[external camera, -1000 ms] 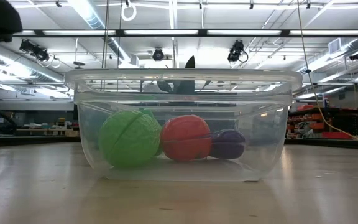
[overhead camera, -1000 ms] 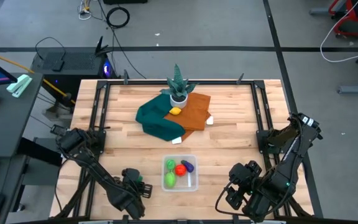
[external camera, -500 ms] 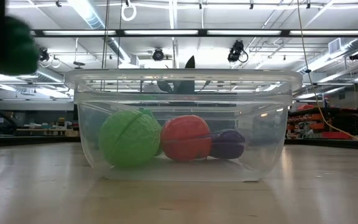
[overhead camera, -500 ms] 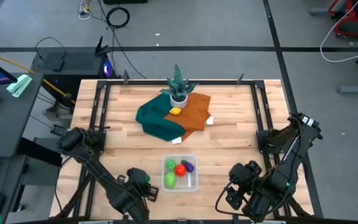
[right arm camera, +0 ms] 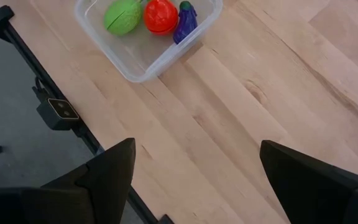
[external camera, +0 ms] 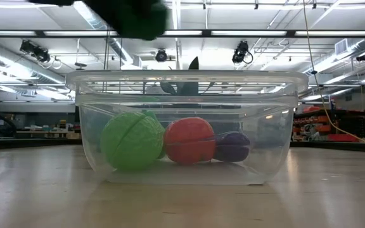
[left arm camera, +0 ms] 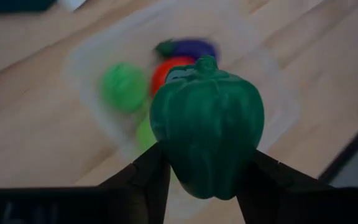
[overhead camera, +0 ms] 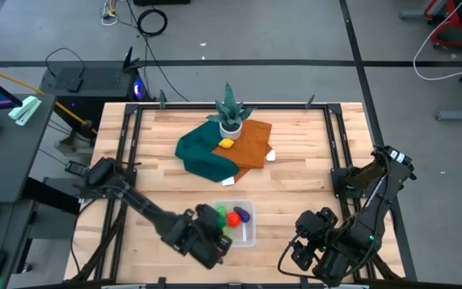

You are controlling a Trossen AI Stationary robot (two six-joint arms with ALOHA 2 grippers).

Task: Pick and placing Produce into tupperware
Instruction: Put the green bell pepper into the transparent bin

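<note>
1. Nearest me, my left gripper (left arm camera: 207,180) has its fingers closed on a green pepper (left arm camera: 207,124), hanging over the tub's near-left rim
2. My right gripper (right arm camera: 191,180) waits at the table's near right corner, fingers spread wide, holding nothing
3. The clear tupperware (overhead camera: 247,234) holds two green pieces (external camera: 132,140), a red one (external camera: 189,140) and a purple one (external camera: 232,146)
4. Farther back, a yellow piece (overhead camera: 227,144) lies on the orange cloth (overhead camera: 251,144) beside the potted plant (overhead camera: 230,111)
</note>
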